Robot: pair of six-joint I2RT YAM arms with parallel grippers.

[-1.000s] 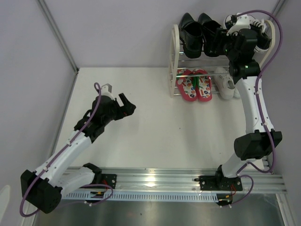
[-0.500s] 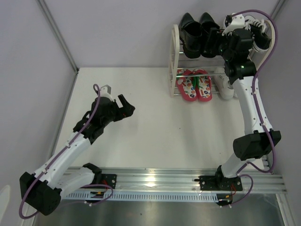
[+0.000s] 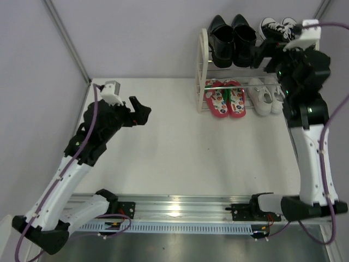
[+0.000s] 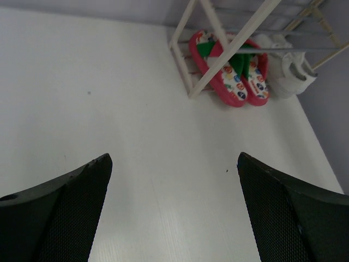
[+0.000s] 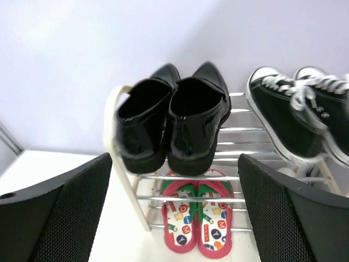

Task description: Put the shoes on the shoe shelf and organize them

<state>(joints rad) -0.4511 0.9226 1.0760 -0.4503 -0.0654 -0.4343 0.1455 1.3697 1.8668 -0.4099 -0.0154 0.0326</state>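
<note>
This looks like a robot lab cell, not a home. A bare white table [image 3: 163, 158] sits between plain lilac-grey panel walls [image 3: 136, 38], with a metal post [image 3: 68, 41] at upper left. An aluminium rail [image 3: 180, 206] along the bottom edge carries my arm bases [image 3: 256, 210]. The shoe shelf [image 3: 202, 65] stands on the tabletop.

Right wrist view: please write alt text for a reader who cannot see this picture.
A two-tier shoe shelf fills the view, framed by the open right gripper. Glossy black dress shoes and black canvas sneakers stand on the top tier, with red flip-flops on the tier below.
</note>
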